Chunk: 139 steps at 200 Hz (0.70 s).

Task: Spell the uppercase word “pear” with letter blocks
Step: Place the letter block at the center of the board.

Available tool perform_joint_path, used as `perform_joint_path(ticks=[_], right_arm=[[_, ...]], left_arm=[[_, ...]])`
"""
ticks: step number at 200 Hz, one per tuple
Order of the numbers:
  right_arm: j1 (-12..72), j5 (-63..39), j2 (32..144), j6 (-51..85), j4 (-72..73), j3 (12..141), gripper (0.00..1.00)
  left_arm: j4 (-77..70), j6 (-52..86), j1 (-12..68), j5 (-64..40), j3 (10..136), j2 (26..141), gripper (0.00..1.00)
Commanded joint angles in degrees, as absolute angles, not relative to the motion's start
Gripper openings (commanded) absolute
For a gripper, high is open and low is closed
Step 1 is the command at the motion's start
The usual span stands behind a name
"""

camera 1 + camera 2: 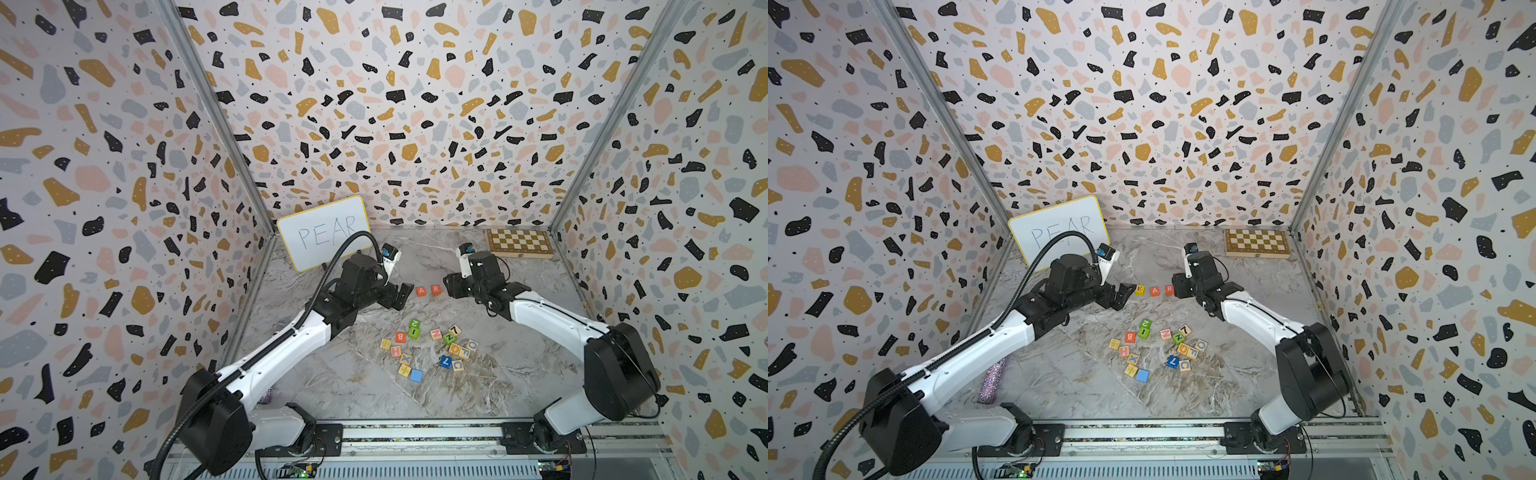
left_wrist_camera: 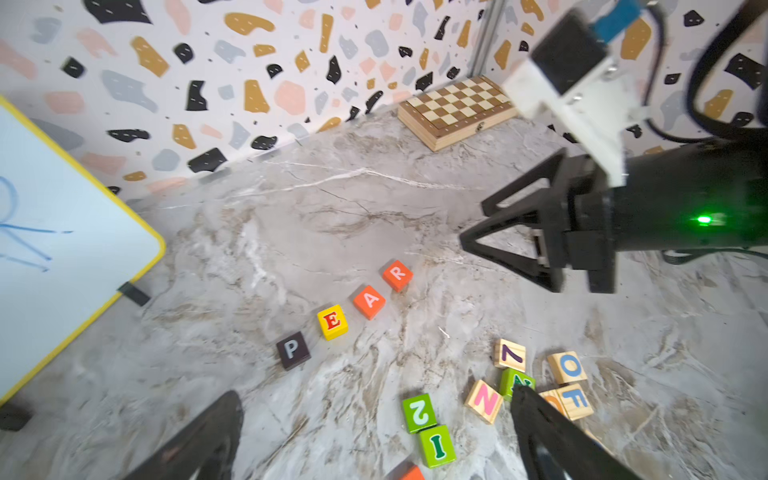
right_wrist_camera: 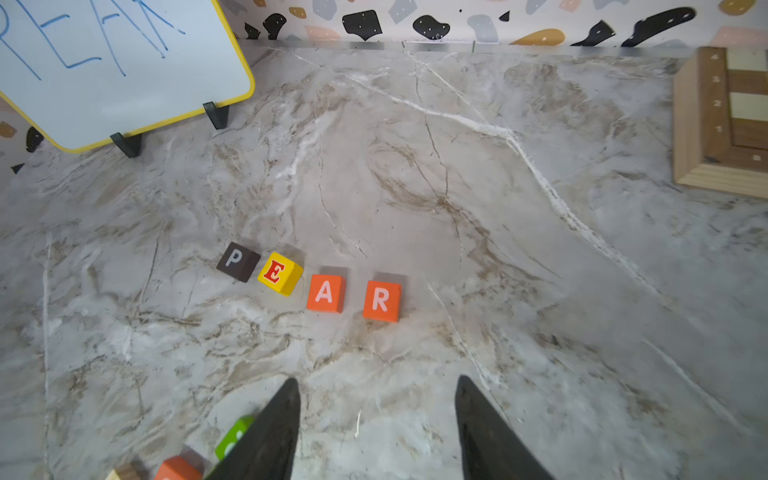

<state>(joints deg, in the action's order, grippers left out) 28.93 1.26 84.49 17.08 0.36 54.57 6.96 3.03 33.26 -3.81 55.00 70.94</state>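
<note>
Right wrist view: looking over the right gripper (image 3: 378,380), parted and empty, at the letter blocks (image 3: 326,293) lying on the table (image 3: 415,187) ahead, spelling PEAR. Laid crosswise, R end nearer this one, P end nearer the left gripper (image 2: 374,392), spread wide, holding nothing.

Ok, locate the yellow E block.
In the right wrist view, the yellow E block sits between the black P block and the orange A block.

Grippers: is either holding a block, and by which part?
Nothing is held. The left gripper and right gripper are both open and empty; the letter blocks lie on the table untouched.
</note>
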Motion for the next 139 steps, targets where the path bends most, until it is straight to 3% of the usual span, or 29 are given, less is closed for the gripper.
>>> perform_joint_path(ticks=[1, 30, 83, 122, 139], right_arm=[[27.59, 5.30, 78.65, 14.60, 10.01, 49.64, 0.62], [26.60, 8.66, 72.64, 11.75, 16.63, 41.41, 0.63], [24.51, 15.42, 62.48, 8.56, 31.14, 26.53, 0.75], [24.32, 20.95, 57.23, 7.00, 34.45, 19.48, 0.76], [24.25, 23.07, 55.33, 5.02, 35.76, 16.35, 0.76]], left_arm=[[1.70, 1.62, 32.23, 3.62, 49.54, 66.60, 0.99], [-3.17, -0.17, 30.66, 10.78, 41.43, 61.73, 0.99], [-12.54, -0.06, 28.36, 25.66, 29.51, 57.13, 0.99], [-17.68, 0.05, 26.35, 30.01, 22.07, 51.97, 0.99], [-19.62, -2.30, 25.03, 27.22, 20.30, 51.49, 0.99]])
